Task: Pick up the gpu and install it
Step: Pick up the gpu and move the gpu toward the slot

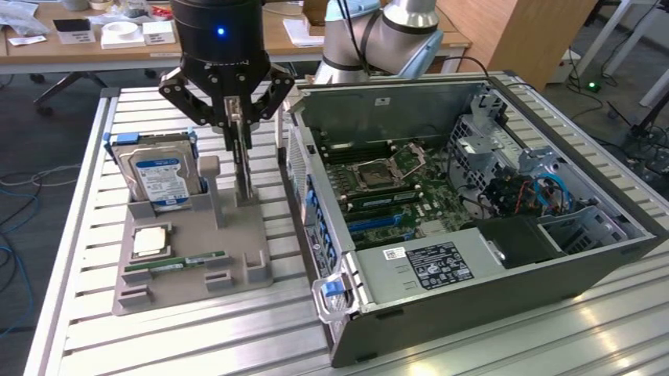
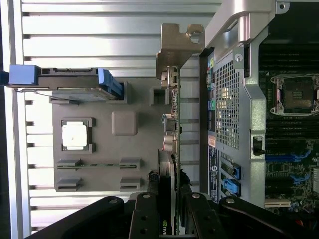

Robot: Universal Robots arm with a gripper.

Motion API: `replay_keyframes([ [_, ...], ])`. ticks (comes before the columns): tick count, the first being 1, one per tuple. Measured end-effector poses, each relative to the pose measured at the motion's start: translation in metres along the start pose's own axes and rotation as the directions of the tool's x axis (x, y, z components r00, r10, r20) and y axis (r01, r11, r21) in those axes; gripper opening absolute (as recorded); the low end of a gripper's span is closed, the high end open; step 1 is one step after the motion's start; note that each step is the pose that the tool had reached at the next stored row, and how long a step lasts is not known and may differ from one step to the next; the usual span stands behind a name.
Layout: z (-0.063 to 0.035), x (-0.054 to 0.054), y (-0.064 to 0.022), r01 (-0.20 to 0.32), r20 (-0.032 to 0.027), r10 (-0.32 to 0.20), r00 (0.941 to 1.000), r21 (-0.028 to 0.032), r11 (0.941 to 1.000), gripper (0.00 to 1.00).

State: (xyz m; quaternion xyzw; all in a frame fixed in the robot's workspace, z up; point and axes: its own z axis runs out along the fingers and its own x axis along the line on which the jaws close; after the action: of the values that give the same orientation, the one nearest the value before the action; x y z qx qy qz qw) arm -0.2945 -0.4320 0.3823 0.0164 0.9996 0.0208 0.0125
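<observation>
The gpu (image 1: pixel 244 168) hangs upright on edge above the grey holder (image 1: pixel 188 266), a thin dark card seen edge-on. In the wrist view the gpu (image 2: pixel 173 119) runs along the holder's edge beside the case, its silver bracket (image 2: pixel 177 47) at the far end. My gripper (image 1: pixel 236 124) hangs straight above it, its black fingers (image 2: pixel 151 199) pressed against both faces of the card's top edge, shut on it. The gripper (image 2: pixel 168 201) holds the end opposite the bracket. The card's lower edge is clear of the holder.
The holder (image 2: pixel 99 154) carries a blue-labelled hard drive (image 1: pixel 157 172), a CPU (image 1: pixel 150 240) and a green RAM stick (image 1: pixel 175 261). The open computer case (image 1: pixel 471 196) lies right beside the holder, its motherboard (image 1: pixel 387 188) and blue slots (image 1: pixel 377 223) exposed. Both sit on a slatted metal table (image 1: pixel 84 329).
</observation>
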Motion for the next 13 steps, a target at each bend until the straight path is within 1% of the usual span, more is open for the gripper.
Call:
replay_keyframes([
  [4, -0.004, 0.0, 0.0002, 0.0, -0.0001, 0.0, 1.0, 0.0001, 1.0, 0.26],
  [11, -0.0175, 0.0, 0.0008, 0.0, 0.0, 0.0, 1.0, -0.0004, 1.0, 0.26],
  [13, -0.0187, 0.0, 0.0008, 0.0, 0.0001, 0.0, 1.0, -0.0006, 1.0, 0.26],
])
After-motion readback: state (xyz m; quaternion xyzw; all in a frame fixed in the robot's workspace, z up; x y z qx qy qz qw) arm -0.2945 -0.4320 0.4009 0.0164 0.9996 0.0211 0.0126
